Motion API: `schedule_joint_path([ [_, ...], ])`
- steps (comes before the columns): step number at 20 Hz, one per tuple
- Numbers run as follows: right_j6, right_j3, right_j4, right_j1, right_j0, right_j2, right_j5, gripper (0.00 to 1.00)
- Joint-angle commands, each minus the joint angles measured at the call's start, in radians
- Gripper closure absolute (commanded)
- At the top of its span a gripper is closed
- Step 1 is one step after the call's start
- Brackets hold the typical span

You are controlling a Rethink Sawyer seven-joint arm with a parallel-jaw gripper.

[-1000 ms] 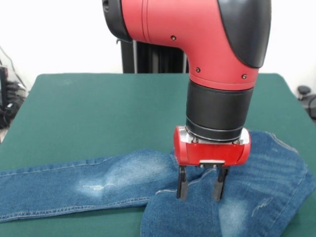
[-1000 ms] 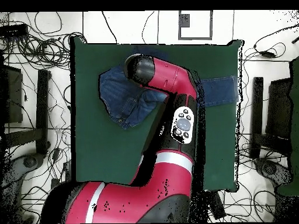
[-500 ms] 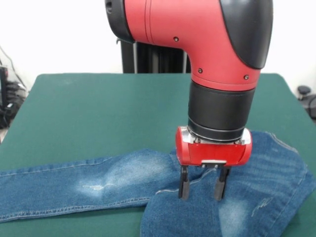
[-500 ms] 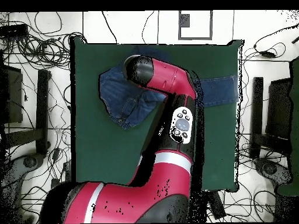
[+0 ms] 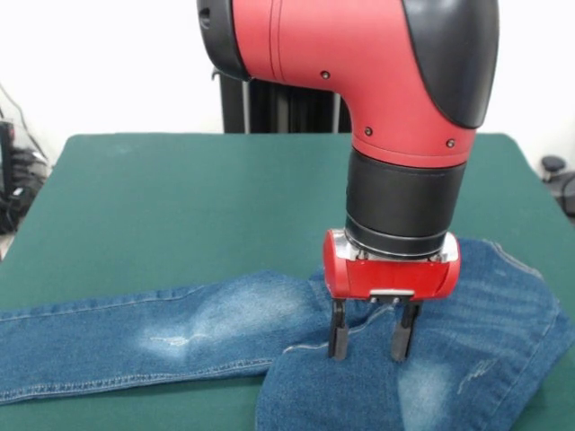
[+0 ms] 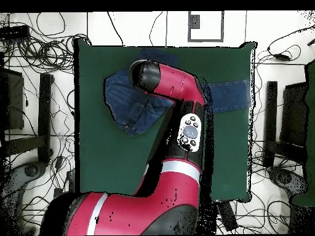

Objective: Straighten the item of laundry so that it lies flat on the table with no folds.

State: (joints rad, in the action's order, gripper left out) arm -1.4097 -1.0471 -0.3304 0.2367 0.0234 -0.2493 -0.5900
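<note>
Jeans (image 5: 225, 328) are spread along the near edge of the table (image 5: 180, 197), one leg stretched left, the rest bunched and folded at right. The gripper (image 5: 374, 339) hovers there just above the fold, jaws spread, pinching nothing.

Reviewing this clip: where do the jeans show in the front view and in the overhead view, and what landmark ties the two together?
Front view: the jeans lie along the bottom, one leg running left, a bunched part at lower right under the gripper.
Overhead view: the jeans lie in the table's upper part, bunched at left, one leg reaching right past the arm.
Shared landmark: the red arm above the bunched part.
</note>
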Motion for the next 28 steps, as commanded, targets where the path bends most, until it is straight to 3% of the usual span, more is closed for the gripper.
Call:
schedule_joint_path([
  [1, -0.279, -0.156, -0.038, 0.015, 0.032, 0.098, 0.000, 0.00],
  [28, -0.317, -0.135, -0.048, -0.005, 0.058, 0.071, -0.010, 0.00],
])
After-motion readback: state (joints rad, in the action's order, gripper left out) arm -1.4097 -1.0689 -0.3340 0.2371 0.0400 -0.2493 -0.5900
